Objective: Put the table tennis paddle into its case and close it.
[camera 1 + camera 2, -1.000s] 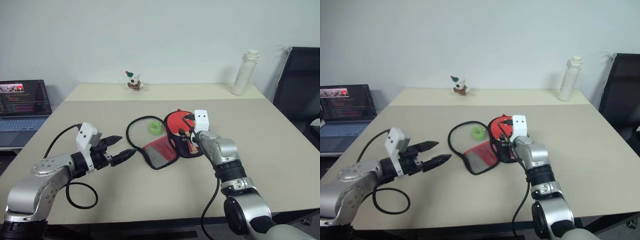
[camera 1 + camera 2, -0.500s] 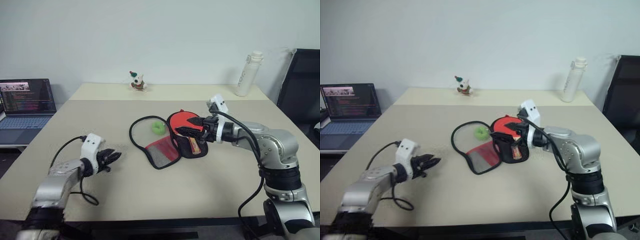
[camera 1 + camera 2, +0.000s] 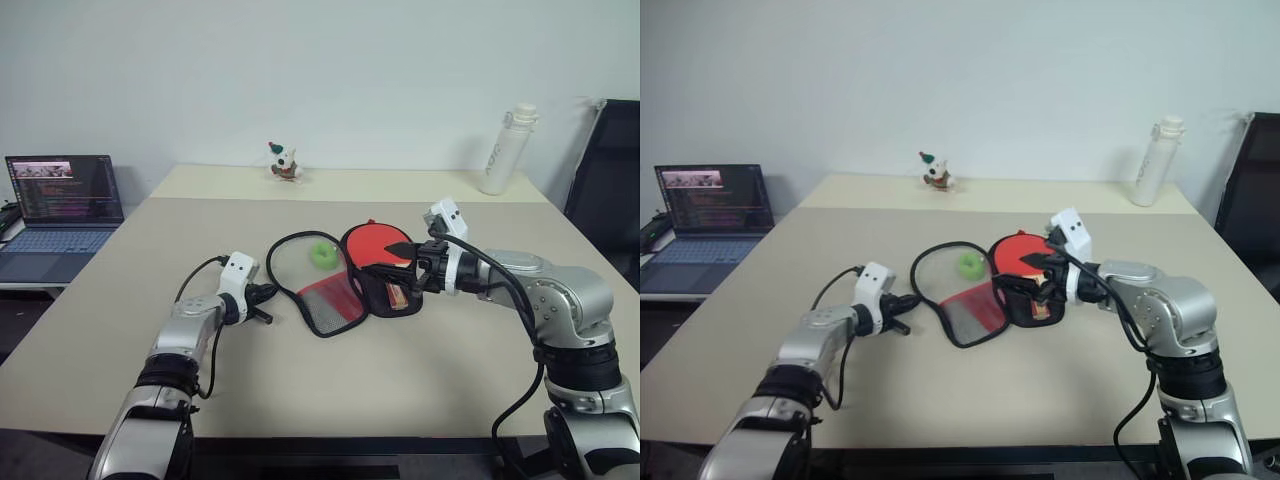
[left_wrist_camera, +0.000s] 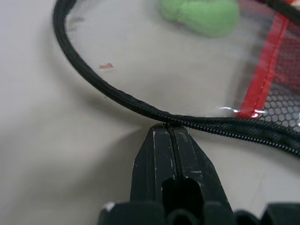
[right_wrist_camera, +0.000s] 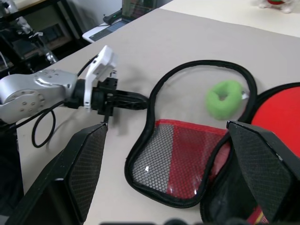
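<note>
The case (image 3: 325, 300) lies open in the middle of the table, its mesh-and-red flap spread to the left inside a black zip rim (image 4: 117, 101). The table tennis paddle (image 3: 372, 243) rests with its red face up at the right of the flap, and its handle lies in the black half (image 3: 1032, 305). My left gripper (image 4: 165, 127) is shut with its tips right at the zip rim on the flap's left side (image 3: 268, 294); nothing shows between the fingers. My right gripper (image 3: 398, 266) hangs open just above the paddle, fingers (image 5: 89, 154) wide apart.
A small green ring (image 3: 322, 254) lies inside the loop of the flap, next to the paddle. A laptop (image 3: 62, 200) stands off the table's left side, a toy figure (image 3: 284, 163) and a white bottle (image 3: 507, 150) at the back, and a black chair (image 3: 612, 160) at the right.
My left gripper has reached forward to the case's zip rim and gone from open to shut. My right arm has swung out to the right, its gripper still open over the paddle. The camera has shifted.
</note>
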Controlling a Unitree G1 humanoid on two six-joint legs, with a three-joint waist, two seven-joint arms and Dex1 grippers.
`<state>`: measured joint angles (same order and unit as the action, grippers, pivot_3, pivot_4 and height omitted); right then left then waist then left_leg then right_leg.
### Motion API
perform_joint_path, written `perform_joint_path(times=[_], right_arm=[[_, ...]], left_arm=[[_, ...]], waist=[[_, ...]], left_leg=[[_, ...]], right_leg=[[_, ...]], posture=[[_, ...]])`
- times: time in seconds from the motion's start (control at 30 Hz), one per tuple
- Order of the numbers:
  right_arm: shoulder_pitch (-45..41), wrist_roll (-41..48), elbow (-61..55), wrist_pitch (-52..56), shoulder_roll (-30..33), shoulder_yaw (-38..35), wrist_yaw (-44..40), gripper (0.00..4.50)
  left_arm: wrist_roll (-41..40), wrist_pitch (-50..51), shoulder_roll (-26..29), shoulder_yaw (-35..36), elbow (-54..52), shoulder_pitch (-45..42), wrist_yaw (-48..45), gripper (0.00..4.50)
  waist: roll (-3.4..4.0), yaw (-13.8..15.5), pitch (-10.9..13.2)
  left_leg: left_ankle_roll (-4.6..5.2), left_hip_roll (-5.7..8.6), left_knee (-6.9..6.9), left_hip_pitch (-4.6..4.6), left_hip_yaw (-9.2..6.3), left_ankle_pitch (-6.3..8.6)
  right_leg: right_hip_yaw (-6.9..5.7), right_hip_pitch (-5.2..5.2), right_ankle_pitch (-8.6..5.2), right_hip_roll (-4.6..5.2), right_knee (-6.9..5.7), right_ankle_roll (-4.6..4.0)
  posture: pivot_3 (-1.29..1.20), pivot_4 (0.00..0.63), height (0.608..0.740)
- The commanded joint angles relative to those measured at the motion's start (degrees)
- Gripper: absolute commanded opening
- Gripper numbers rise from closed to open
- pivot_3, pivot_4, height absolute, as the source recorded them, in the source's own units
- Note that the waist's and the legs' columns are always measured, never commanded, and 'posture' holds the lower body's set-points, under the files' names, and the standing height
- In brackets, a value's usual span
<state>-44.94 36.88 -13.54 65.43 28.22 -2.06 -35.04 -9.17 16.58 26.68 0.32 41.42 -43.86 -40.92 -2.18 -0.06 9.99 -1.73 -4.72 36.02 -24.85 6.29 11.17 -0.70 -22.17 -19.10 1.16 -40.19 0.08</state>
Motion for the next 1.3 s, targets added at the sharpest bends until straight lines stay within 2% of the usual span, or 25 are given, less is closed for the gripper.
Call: perform_joint_path(times=[0.03, 0.27, 0.5, 0.6, 0.7, 0.83, 1.0, 1.1, 1.3], right_arm=[[0.4, 1.4, -2.5, -0.6, 1.6, -2.3, -0.7, 4.50], [2.2, 3.7, -2.5, 0.5, 6.5, -4.0, -3.0, 4.50], [2.3, 1.1, 2.5, -1.9, 10.2, -3.2, -3.7, 4.50], [1.9, 0.5, 4.0, -2.1, 9.3, -3.2, -2.5, 4.50], [1.4, -1.0, 6.1, -3.0, 7.9, -2.6, -1.2, 4.50], [-2.4, -7.2, 16.4, -8.8, 4.2, -0.7, 2.8, 4.50], [-8.1, -14.6, 32.3, -17.1, 0.8, 1.8, 4.3, 4.50], [-11.1, -17.3, 40.5, -21.3, -1.4, 2.5, 3.6, 4.50], [-16.7, -22.0, 57.0, -29.7, -4.8, 2.9, 2.8, 4.50]], left_arm=[[0.4, -2.1, -2.3, -0.9, 0.8, -4.5, -1.7, 0.01], [-1.4, -0.2, -8.7, -0.4, -1.4, -15.3, -2.9, 0.01], [1.3, -7.1, -16.3, 0.0, 12.1, -26.4, 2.8, 0.01], [1.7, -9.9, -17.0, 0.7, 15.8, -28.1, 4.2, 0.01], [1.3, -10.6, -16.0, 1.2, 14.9, -26.8, 2.5, 0.01], [-1.8, -6.3, -11.7, 1.5, 2.8, -18.7, -5.5, 0.01], [-9.0, 5.3, -4.2, 2.7, -22.3, -3.7, -12.3, 0.01], [-12.8, 10.8, -1.3, 4.8, -32.1, 1.5, -12.1, 0.01], [-17.2, 17.3, 2.1, 9.4, -43.0, 7.9, -8.1, 0.01]], waist=[[0.00, 0.2, 0.0], [-0.02, 0.0, 0.0], [-0.02, -0.4, 0.0], [-0.01, -0.9, 0.0], [-0.01, -1.6, 0.0], [0.06, -2.2, 0.0], [0.11, -2.6, 0.1], [0.11, -2.2, 0.1], [0.12, -1.7, 0.1]], left_leg=[[0.00, 0.02, 0.00, -0.01, 0.00, 0.00], [-0.12, 0.09, -0.02, -0.14, 0.07, -0.06], [-0.13, 0.18, -0.06, -0.10, 0.15, -0.06], [-0.13, 0.19, -0.08, -0.07, 0.15, -0.06], [-0.15, 0.15, -0.11, -0.08, 0.17, -0.07], [-0.19, 0.10, -0.14, 0.02, 0.29, -0.08], [-0.23, -0.11, -0.13, 0.02, 0.26, -0.11], [-0.23, -0.13, -0.11, 0.00, 0.25, -0.11], [-0.21, -0.07, 0.01, 0.01, 0.17, -0.11]], right_leg=[[0.00, 0.00, 0.00, 0.00, 0.01, 0.00], [0.04, -0.06, 0.01, -0.03, 0.23, 0.01], [0.09, -0.06, 0.00, -0.07, 0.25, 0.02], [0.12, -0.08, 0.00, -0.11, 0.23, 0.02], [0.13, -0.12, 0.00, -0.11, 0.23, 0.02], [0.15, -0.13, 0.00, -0.11, 0.19, 0.01], [0.20, -0.14, 0.00, -0.08, 0.14, 0.01], [0.20, -0.13, 0.00, -0.04, 0.15, 0.01], [0.16, -0.01, 0.00, -0.01, 0.10, 0.01]], posture=[[0.00, 0.150, 0.740], [0.00, 0.150, 0.740], [0.00, 0.150, 0.740], [0.00, 0.150, 0.740], [0.00, 0.150, 0.740], [0.00, 0.150, 0.740], [0.00, 0.150, 0.740], [0.00, 0.150, 0.740], [0.00, 0.150, 0.740]])
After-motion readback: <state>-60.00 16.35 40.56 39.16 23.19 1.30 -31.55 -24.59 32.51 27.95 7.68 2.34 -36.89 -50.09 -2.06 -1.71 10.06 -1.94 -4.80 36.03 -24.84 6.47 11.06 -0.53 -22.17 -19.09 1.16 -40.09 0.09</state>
